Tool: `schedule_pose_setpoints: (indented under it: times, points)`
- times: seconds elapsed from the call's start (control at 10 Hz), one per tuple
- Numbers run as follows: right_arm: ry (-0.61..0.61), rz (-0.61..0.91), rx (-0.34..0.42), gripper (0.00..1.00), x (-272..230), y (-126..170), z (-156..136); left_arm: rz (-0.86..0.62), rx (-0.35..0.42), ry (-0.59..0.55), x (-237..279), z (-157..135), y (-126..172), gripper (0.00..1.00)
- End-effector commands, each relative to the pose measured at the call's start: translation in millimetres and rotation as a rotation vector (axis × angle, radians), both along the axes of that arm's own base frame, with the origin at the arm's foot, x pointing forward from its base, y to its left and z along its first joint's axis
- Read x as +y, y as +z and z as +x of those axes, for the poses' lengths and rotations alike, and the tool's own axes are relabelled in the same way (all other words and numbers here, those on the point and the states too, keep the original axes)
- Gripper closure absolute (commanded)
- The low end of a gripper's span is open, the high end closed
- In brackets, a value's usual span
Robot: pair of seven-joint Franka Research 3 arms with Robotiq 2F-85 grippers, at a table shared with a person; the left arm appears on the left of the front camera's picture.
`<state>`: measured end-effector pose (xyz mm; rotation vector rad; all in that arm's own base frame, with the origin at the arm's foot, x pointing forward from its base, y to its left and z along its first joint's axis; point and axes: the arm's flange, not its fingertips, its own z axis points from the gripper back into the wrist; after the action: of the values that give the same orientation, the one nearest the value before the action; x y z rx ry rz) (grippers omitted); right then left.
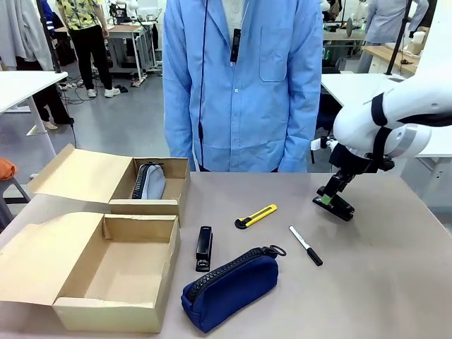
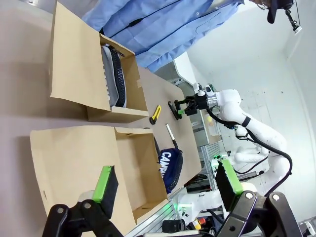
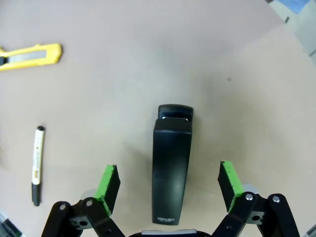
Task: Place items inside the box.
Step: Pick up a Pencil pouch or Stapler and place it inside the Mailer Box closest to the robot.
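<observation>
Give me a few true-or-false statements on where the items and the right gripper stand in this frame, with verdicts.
1. The far box holds a grey pouch. True.
2. The right gripper is shut on the marker. False: it is open, straddling a black stapler on the table.
3. The utility knife lies inside the near box. False: it lies on the table.
4. The navy pouch lies outside both boxes. True.

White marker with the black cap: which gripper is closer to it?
Right. The right gripper hovers just right of the white marker, slightly farther from the robot; the left gripper hangs beyond the open cardboard boxes, at the table's left end.
</observation>
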<state>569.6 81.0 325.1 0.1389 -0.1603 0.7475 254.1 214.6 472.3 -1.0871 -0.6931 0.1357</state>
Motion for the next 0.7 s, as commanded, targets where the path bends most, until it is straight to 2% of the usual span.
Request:
schedule_pose_setpoints:
  times: [0.0,0.3,0.4,0.5,0.6]
  points:
    - [-0.029,-0.043,0.022,0.0,5.0,4.7,8.5,-0.005,-0.028,-0.002,-1.2,0.7,1.2,0.0]
    - [-0.049,-0.093,0.042,0.0,5.2,-3.1,11.7,-0.005,-0.028,-0.002,-1.2,0.7,1.2,0.0]
    - [-0.047,-0.093,0.062,0.6,5.6,-4.1,12.4,-0.005,-0.028,-0.002,-1.2,0.7,1.2,0.0]
    - [-0.047,-0.094,0.06,0.6,5.2,-3.9,12.1,-0.005,-0.028,-0.002,-1.2,0.7,1.2,0.0]
    - [-0.049,-0.095,0.061,1.0,5.3,-4.3,12.1,-0.005,-0.028,-0.002,-1.2,0.7,1.2,0.0]
